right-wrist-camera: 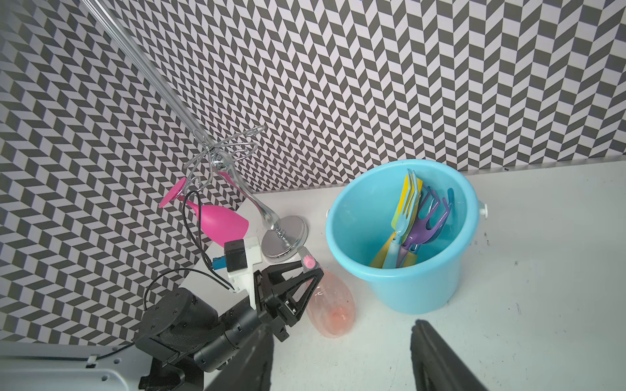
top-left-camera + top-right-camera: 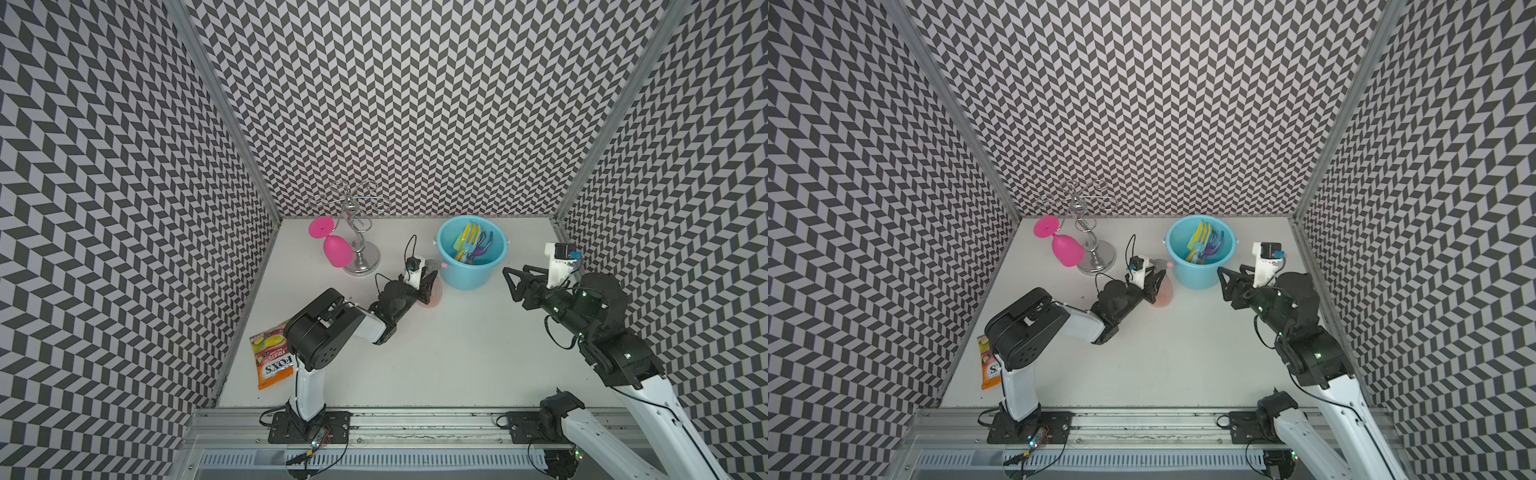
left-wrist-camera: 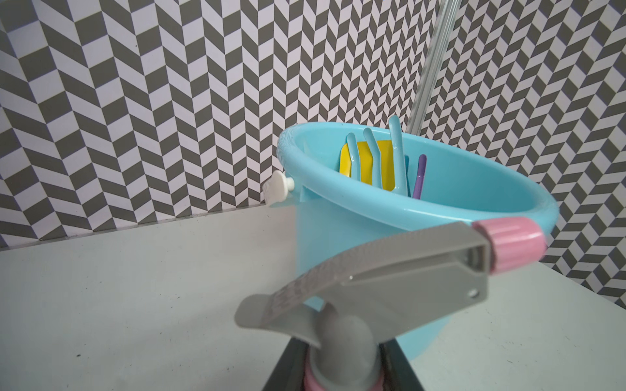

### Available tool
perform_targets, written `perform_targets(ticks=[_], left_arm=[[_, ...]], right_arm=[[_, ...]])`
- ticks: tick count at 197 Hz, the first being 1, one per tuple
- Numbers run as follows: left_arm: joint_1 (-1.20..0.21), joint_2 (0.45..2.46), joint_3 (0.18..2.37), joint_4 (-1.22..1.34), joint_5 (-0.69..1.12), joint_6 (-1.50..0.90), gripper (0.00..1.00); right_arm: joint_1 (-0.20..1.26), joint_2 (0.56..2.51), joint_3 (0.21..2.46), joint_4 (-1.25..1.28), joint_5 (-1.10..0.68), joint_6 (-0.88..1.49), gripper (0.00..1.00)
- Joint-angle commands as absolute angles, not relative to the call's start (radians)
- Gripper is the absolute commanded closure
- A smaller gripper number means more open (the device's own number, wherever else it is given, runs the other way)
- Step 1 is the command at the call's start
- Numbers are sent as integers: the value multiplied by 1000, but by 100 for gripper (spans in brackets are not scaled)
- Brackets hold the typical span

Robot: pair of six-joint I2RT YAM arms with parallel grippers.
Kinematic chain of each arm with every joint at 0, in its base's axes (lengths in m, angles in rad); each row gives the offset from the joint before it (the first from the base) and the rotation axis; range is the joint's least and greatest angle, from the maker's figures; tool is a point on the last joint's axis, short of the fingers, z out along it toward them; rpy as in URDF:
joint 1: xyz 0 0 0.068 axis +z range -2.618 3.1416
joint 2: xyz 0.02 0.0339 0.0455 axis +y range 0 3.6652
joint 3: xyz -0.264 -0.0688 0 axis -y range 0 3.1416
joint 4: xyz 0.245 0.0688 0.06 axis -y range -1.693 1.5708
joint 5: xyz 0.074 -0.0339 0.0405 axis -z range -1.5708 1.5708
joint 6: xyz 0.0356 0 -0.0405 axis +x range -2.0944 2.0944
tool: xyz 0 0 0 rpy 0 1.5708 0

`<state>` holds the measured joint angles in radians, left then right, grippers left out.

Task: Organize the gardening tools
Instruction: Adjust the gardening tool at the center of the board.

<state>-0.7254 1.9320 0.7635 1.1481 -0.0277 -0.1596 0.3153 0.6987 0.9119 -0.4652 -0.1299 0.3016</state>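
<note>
1. A crinkly orange plastic candy packet (image 2: pixel 272 357) is lying flat by the left wall. It is not part of the tidying.
2. A bright pink plastic wine glass (image 2: pixel 334 249) is hanging upside down from a chrome wire stand (image 2: pixel 361 259), also outside the job.
3. The left gripper (image 1: pixel 306 274) is pinching the neck of the translucent pink plastic spray bottle (image 1: pixel 332 304), its jaws narrowed just under the grey trigger head. The bottle is upright just beside the bucket, outside it. I cannot tell whether its base is touching the white table (image 2: pixel 457 353). It looks like the one tool left to put away.
4. The round pale blue plastic bucket (image 2: pixel 469 278) is standing upright near the back wall. Small plastic toy hand tools are sitting inside it, among them a pale blue fork (image 1: pixel 401 220), a yellow scoop (image 1: pixel 408 193), a purple rake (image 1: pixel 423 223) and a blue rake (image 1: pixel 449 203). They are overlapping too closely to count, but that part seems done.
5. The right gripper (image 2: pixel 510 284) is hovering just right of the bucket, its jaws spread and nothing between them.
</note>
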Motion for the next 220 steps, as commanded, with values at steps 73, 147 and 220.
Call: perform_targets(ticks=[73, 147, 220], left_arm=[[-739, 1914, 724, 1173, -5, -165, 36], [-767, 1813, 655, 1110, -21, -148, 24], [-826, 1580, 505, 973, -109, -144, 0]], right_arm=[[310, 696, 920, -411, -130, 294, 35], [310, 706, 862, -365, -159, 329, 35], [310, 743, 791, -230, -176, 363, 35]])
